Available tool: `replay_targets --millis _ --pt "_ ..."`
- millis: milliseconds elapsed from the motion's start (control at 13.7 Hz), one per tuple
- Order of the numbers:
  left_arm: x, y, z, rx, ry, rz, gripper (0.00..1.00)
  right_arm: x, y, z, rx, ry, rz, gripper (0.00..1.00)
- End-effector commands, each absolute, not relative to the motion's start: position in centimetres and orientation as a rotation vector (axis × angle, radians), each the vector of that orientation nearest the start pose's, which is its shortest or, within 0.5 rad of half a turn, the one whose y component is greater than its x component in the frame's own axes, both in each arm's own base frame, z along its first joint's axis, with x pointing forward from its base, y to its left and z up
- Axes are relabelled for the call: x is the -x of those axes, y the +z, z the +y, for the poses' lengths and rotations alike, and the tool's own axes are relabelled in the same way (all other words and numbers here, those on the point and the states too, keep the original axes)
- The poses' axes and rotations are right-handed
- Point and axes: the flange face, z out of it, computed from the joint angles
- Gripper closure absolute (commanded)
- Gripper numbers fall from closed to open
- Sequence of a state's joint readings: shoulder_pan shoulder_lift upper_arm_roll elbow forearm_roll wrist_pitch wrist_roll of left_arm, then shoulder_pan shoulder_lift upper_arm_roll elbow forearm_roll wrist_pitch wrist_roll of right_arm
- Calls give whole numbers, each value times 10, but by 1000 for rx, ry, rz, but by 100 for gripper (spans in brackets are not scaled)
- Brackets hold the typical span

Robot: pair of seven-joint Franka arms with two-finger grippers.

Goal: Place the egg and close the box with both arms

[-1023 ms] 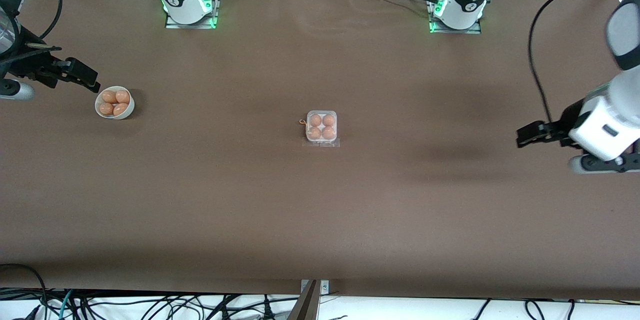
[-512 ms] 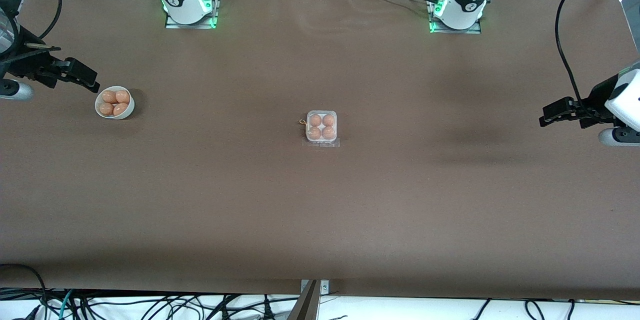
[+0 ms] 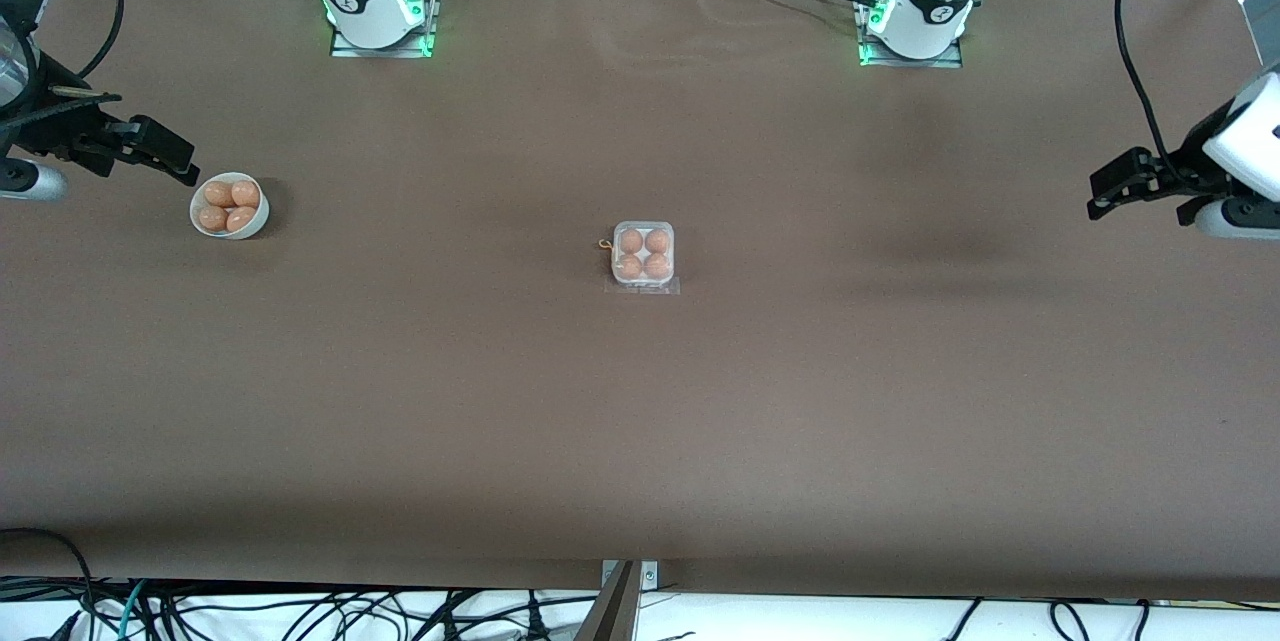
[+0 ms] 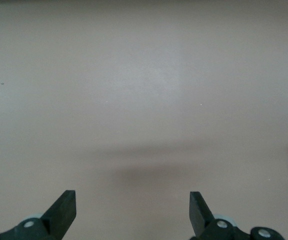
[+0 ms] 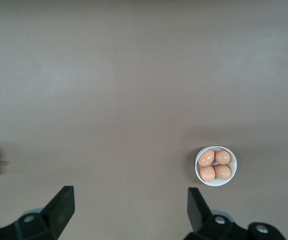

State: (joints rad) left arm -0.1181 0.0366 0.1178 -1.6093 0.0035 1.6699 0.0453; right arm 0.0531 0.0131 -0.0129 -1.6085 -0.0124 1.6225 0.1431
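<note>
The box [image 3: 643, 255], a small square four-cup carton with a white tray and a clear plastic lid lying shut over it, sits flat at mid-table. Four smooth orange-brown eggs fill its cups, two by two: at 10 o'clock one egg [image 3: 631, 241], and the others at 2, 4 and 8 o'clock. A small orange loop shows at its 9 o'clock edge.

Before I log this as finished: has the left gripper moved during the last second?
Yes. The left gripper, open and empty, has drawn away from the egg carton toward the left arm's end of the table.
</note>
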Motion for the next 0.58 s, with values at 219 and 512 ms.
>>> replay_targets --millis 219,512 --pt "-557 596 -9 3120 7 60 0 -561 608 20 3135 -12 145 0" --pt "-554 602 -7 3121 -7 64 0 -561 607 20 3135 -12 145 0"
